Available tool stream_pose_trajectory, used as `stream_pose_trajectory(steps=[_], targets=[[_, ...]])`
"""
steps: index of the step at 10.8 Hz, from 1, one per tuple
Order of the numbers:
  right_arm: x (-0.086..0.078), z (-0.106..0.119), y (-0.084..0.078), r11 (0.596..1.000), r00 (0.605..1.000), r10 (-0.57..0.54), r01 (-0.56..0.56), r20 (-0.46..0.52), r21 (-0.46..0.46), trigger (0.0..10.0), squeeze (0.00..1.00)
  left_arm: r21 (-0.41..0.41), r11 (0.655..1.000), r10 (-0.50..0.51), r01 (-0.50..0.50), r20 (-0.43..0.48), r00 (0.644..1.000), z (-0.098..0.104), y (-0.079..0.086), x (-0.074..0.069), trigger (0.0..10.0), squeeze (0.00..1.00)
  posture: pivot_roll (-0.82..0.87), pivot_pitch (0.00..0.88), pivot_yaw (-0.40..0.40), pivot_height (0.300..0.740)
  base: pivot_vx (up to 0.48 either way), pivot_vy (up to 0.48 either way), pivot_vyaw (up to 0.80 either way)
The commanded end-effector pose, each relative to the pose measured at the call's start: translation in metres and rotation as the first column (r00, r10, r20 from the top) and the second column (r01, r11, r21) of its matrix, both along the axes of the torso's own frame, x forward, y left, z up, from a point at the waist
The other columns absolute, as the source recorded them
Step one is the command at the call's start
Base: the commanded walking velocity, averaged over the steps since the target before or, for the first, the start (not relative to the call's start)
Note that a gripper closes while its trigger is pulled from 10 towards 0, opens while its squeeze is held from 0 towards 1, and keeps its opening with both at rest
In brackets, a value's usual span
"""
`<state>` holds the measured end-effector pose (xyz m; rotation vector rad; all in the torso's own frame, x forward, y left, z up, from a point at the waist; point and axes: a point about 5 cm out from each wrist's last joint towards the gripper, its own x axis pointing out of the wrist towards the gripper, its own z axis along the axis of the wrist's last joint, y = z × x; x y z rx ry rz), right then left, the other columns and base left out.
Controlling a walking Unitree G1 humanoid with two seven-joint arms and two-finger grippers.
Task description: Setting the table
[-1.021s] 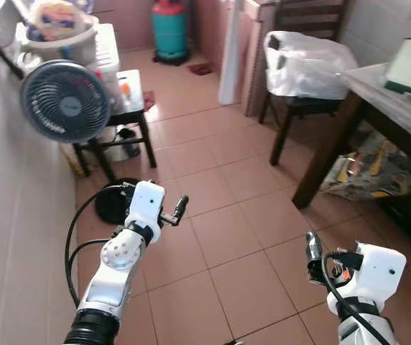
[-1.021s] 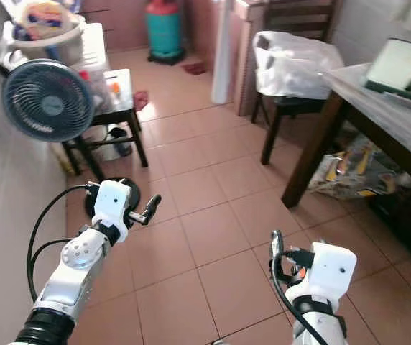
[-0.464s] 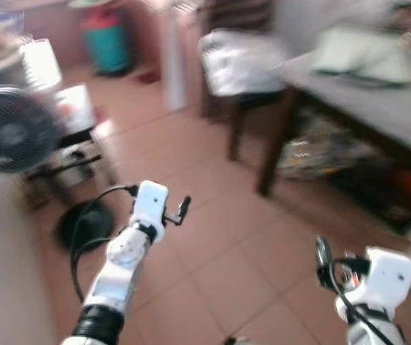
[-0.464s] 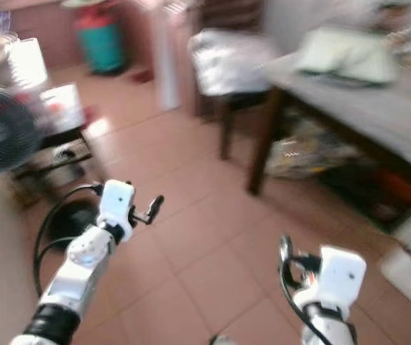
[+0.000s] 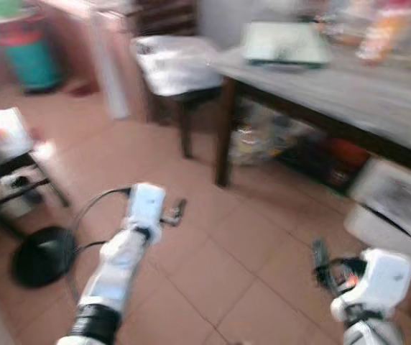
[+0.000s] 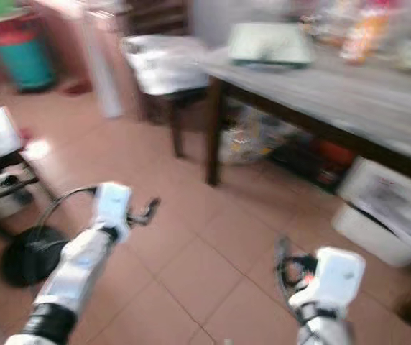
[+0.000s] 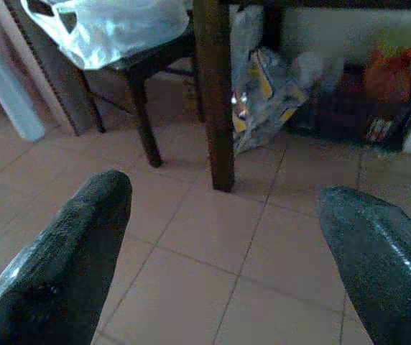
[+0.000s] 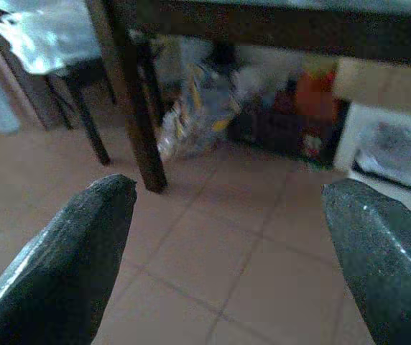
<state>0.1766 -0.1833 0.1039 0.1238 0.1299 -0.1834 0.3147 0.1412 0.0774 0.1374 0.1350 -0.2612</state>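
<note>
Here, one table (image 5: 349,86), one chair (image 5: 180,79), left gripper (image 7: 223,244) empty and spread, right gripper (image 8: 227,244) likewise.

Head eyes look down; wrist views share the table leg (image 7: 215,100).

a teal gas cylinder (image 5: 29,54) stands beyond a bag-draped chair (image 5: 177,68).

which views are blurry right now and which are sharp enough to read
Both eye views are motion-smeared: the table top and the items on it are streaks, and the left gripper is soft. The left wrist view is sharper, with the table leg crisp but dim. The right wrist view is darker and slightly soft.
</note>
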Motion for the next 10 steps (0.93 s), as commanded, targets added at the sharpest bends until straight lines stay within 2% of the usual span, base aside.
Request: stream_pose_trajectory(steps=[1, 5, 7, 8, 10], targets=[[-0.0012, 0.0034, -0.0036, 1.000, 1.000, -0.013, 0.013, 0.001, -0.013, 10.0, 0.00, -0.014, 1.000, 0.024, -0.024, 0.001, 1.000, 0.0025, -0.0006, 0.0032, 10.0, 0.00, -0.13, 0.123, 0.035, 0.740, 0.000, 0.000, -0.77], [-0.0088, 0.0090, -0.0055, 0.997, 0.998, 0.069, -0.069, -0.008, -0.033, 10.0, 0.00, 0.014, 0.997, 0.074, -0.074, 0.014, 0.997, -0.0015, 0.0034, 0.0029, 10.0, 0.00, -0.14, 0.112, 0.037, 0.740, 0.000, 0.000, -0.78], [-0.0089, 0.0085, -0.0041, 0.998, 0.998, 0.056, -0.057, -0.007, -0.027, 10.0, 0.00, 0.015, 0.998, 0.067, -0.067, 0.007, 0.998, -0.0014, 0.0016, 0.0048, 10.0, 0.00, -0.15, 0.112, 0.050, 0.740, 0.000, 0.000, -0.78], [-0.0090, 0.0085, -0.0013, 0.999, 0.999, 0.045, -0.045, 0.002, -0.013, 10.0, 0.00, 0.006, 0.998, 0.061, -0.061, -0.001, 0.998, -0.0011, 0.0014, 0.0057, 10.0, 0.00, -0.14, 0.115, 0.058, 0.740, 0.000, 0.000, -0.56], [-0.0096, 0.0070, 0.0037, 0.999, 0.999, 0.048, -0.049, -0.002, -0.012, 10.0, 0.00, 0.006, 0.998, 0.058, -0.058, -0.011, 0.998, -0.0021, 0.0012, 0.0065, 10.0, 0.00, -0.14, 0.117, 0.060, 0.740, 0.000, 0.000, 0.00]])
